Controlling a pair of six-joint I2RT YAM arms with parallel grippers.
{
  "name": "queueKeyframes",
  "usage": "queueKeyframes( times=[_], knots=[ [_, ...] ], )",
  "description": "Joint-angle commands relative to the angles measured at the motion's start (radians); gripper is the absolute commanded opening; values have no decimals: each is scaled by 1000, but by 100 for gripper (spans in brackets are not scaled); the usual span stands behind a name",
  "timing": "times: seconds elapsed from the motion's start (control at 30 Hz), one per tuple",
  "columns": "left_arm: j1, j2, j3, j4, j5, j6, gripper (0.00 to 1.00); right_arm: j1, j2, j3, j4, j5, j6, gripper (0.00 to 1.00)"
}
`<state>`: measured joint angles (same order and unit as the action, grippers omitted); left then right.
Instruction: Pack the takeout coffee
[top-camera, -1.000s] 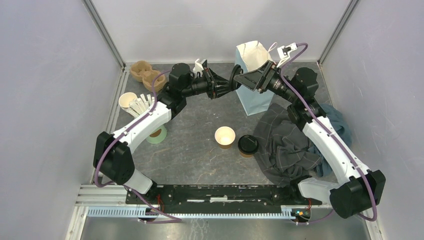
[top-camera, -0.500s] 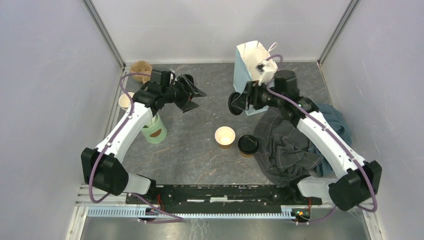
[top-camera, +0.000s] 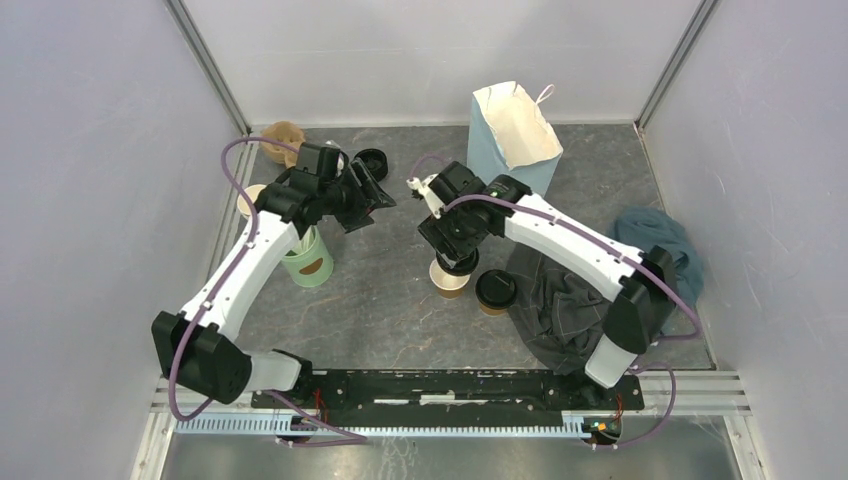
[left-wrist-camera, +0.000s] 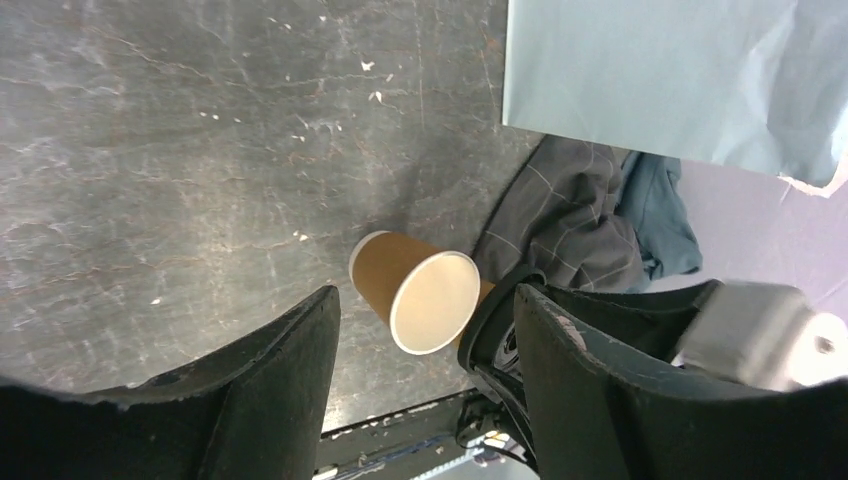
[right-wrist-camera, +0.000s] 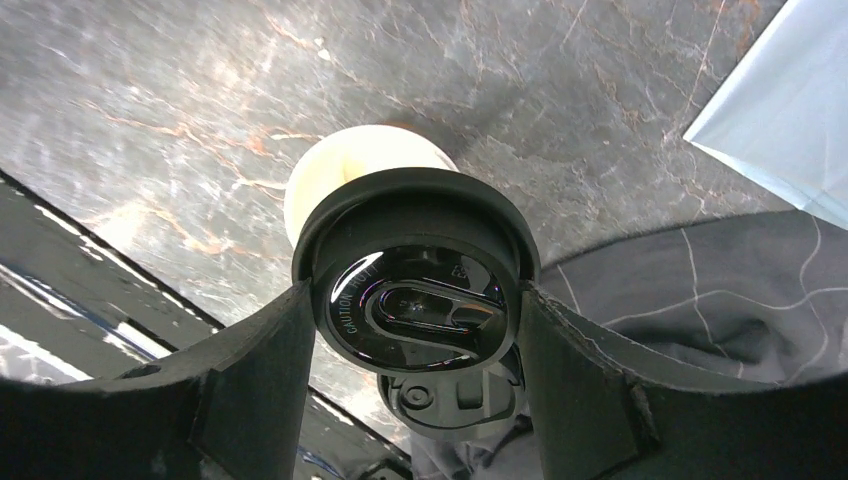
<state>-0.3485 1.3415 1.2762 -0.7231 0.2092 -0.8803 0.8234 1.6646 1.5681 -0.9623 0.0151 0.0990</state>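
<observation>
Lidded cup (top-camera: 495, 288) plus open cup (left-wrist-camera: 416, 293): two cups; one lid (right-wrist-camera: 420, 300) gripped.

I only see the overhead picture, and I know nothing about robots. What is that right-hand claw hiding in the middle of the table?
Observer: Its wrist camera shows the right claw gripping a black sip lid by its rim.
Operator: What's below it?
Observer: An open brown cup, cream inside, with no lid on it. The held lid overlaps its mouth.
Operator: Is the left claw holding anything?
Observer: No. Its own camera shows the left claw open and empty.
</observation>
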Motion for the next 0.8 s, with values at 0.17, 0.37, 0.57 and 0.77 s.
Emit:
queueKeyframes(
  times=[0.17, 0.37, 0.57, 0.77],
  knots=[
    [0, -124, -5, -21, -151, 96, 71, 58, 89, 87, -109, 70, -37, 70],
    [0, -142, 8, -49, -192, 128, 71, 65, 116, 77, -86, 39, -25, 70],
    [1, -138, 18, -52, -197, 143, 72, 65, 132, 69, -65, 28, -22, 70],
    [0, -122, 36, -52, -192, 151, 72, 65, 144, 58, -46, 11, -23, 71]
  ],
)
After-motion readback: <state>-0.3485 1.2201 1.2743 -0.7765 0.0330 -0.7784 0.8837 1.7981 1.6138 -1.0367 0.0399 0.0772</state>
